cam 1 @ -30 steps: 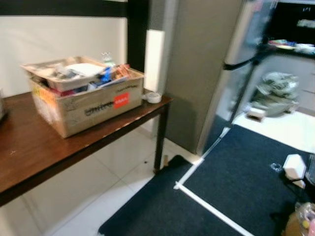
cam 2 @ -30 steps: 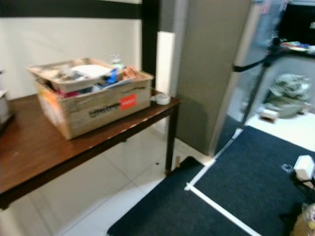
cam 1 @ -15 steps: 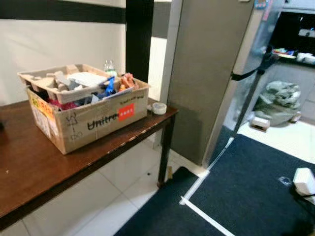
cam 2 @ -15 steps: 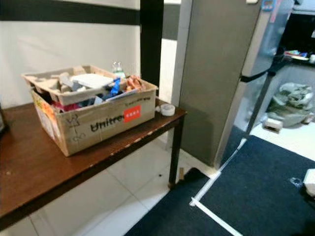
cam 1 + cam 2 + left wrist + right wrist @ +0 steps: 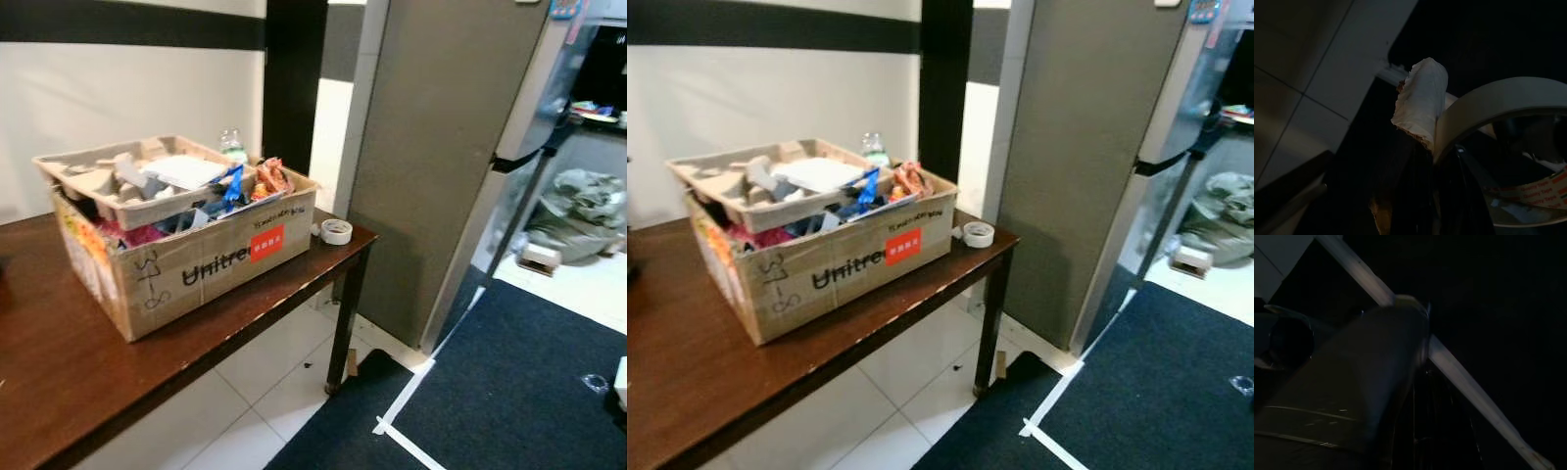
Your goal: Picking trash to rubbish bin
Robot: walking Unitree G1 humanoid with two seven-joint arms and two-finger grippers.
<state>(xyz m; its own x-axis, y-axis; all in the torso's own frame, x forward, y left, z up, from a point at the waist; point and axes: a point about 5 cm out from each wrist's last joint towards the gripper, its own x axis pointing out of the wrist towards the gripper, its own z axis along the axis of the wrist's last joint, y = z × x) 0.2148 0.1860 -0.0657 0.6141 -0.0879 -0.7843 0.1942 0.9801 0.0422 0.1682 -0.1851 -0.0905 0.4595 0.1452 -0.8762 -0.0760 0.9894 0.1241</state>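
Desk (image 5: 59, 362): dark red-brown wood w/ black legs. Cardboard box (image 5: 186, 269): tan, black lettering, red-orange label; contents mixed blue, pink, orange, white. Tape roll (image 5: 336, 231) on desk: white. Wall (image 5: 118, 98): cream w/ black band & black pillar. Fridge (image 5: 441, 147): grey-silver. Floor tiles (image 5: 265, 382): white. Mat (image 5: 509, 392): dark navy, white tape line. Roll in left wrist view (image 5: 1498, 147): off-white, red print inside.

Eye views evenly lit, mildly soft, both wrist views very dark, shadowed, close objects blurred
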